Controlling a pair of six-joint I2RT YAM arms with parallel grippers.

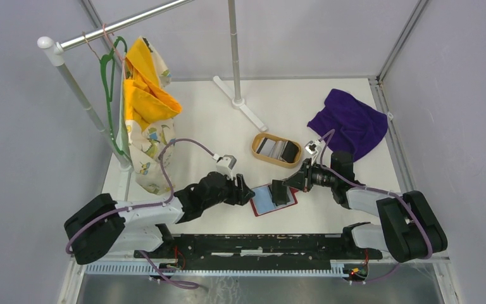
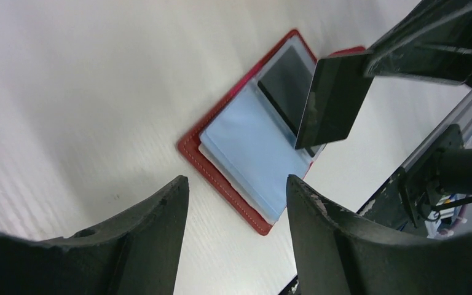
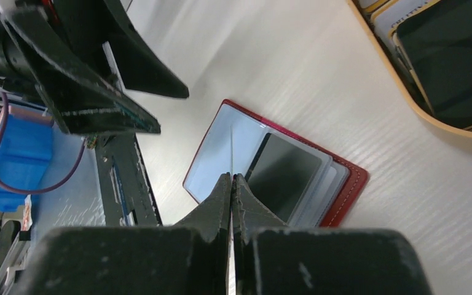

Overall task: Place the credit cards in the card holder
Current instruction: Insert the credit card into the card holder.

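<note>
Pinched in the right claw [image 3: 232,178], the black card [image 2: 332,98] hangs over the open card holder [image 2: 187,147]; the left claw [image 2: 236,187] stands spread alongside.

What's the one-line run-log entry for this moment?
right gripper: shut on black card, over open card holder | left gripper: open, empty, beside holder | wooden tray: other cards

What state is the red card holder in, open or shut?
Open: the card holder lies spread flat on the table, pockets up, a dark card in one; the right gripper holds a black card over it.
</note>
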